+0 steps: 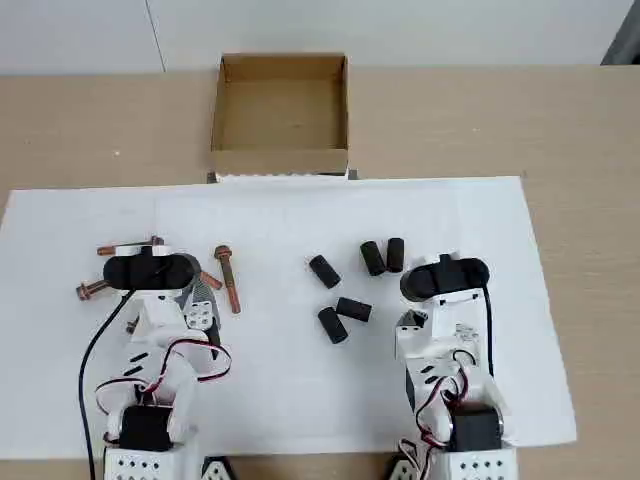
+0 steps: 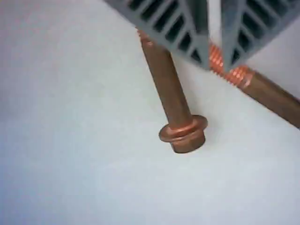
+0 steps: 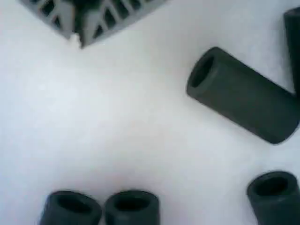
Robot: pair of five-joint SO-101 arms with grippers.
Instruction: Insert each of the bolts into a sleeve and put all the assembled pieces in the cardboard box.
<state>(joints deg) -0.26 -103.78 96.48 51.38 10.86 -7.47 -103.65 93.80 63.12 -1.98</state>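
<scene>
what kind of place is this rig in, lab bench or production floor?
Most likely a lab or hobby bench, not a production floor: two small arms sit at a wooden table, a paper sheet is spread under loose bolts and sleeves, and a plain cardboard box stands beyond.
</scene>
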